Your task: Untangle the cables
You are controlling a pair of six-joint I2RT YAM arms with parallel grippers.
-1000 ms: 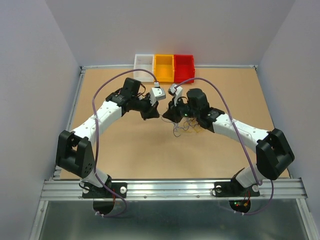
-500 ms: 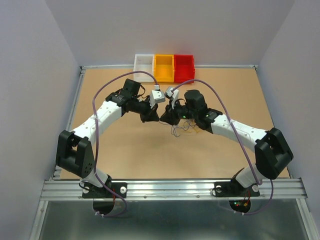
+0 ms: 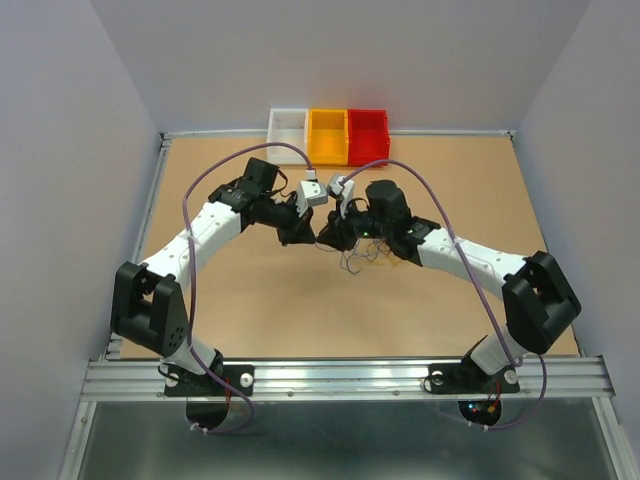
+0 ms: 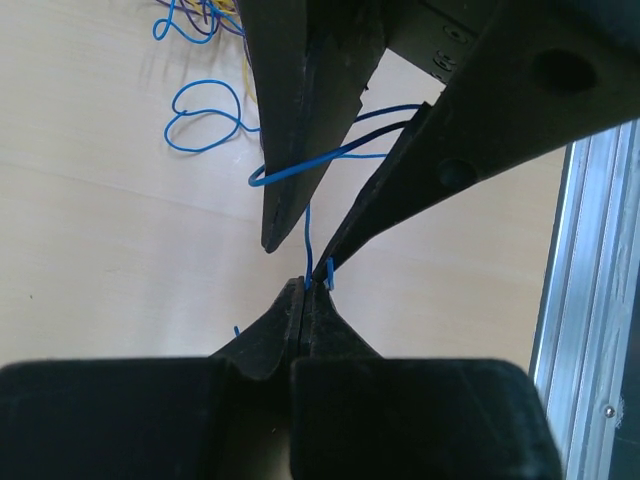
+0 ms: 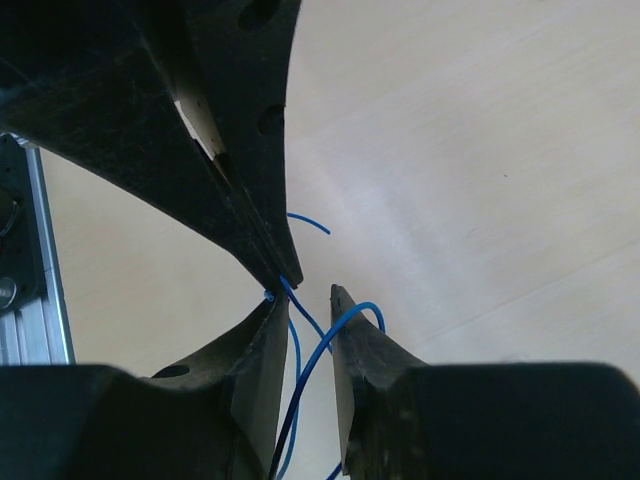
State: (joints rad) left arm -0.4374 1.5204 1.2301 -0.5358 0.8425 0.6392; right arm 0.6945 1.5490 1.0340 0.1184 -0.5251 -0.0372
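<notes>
The cables (image 3: 365, 258) lie as a small loose bunch of thin wires on the brown table (image 3: 250, 300), just under my right arm. The two grippers meet tip to tip left of the bunch. My left gripper (image 4: 305, 285) is shut on the end of a blue wire (image 4: 215, 110) that loops back to the bunch (image 4: 205, 15). My right gripper (image 5: 305, 297) is open, and the blue wire (image 5: 350, 310) runs loosely through its gap. The left gripper's fingers (image 5: 250, 220) touch the tip of my right gripper's left finger. In the top view the left gripper (image 3: 312, 236) and right gripper (image 3: 326, 238) nearly touch.
A white bin (image 3: 287, 124), a yellow bin (image 3: 327, 135) and a red bin (image 3: 368, 135) stand in a row at the table's far edge. An aluminium rail (image 3: 340, 375) runs along the near edge. Grey walls close in both sides.
My right gripper has opened its jaws and shifted a little left toward the left gripper. The left gripper stays shut on the blue wire.
</notes>
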